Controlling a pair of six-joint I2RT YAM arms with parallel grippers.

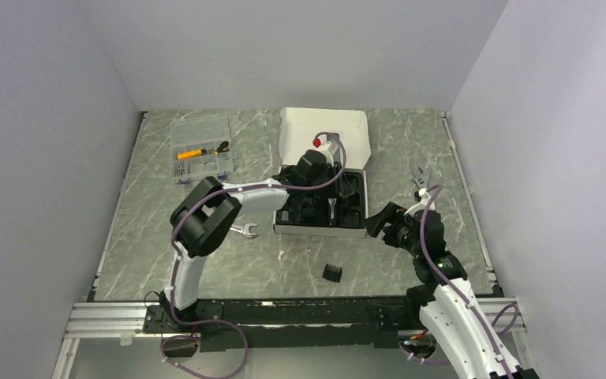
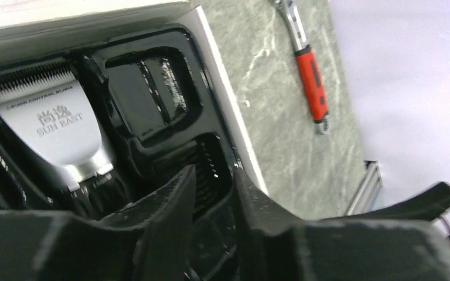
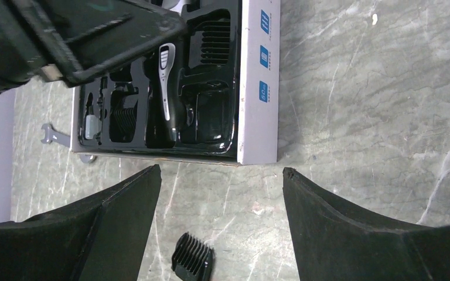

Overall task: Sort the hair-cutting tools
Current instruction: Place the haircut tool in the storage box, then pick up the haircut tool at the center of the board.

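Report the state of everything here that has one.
White box: lid open.
Hair clipper: seated in the box's black tray.
Comb attachment: loose on the table, outside the box.
Left gripper: fingers slightly apart over the tray, gripping nothing.
Right gripper: fingers wide open, empty.

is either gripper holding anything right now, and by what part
Right gripper: open, nothing held. Left gripper: jaws slightly apart over a comb attachment in the tray; nothing held.
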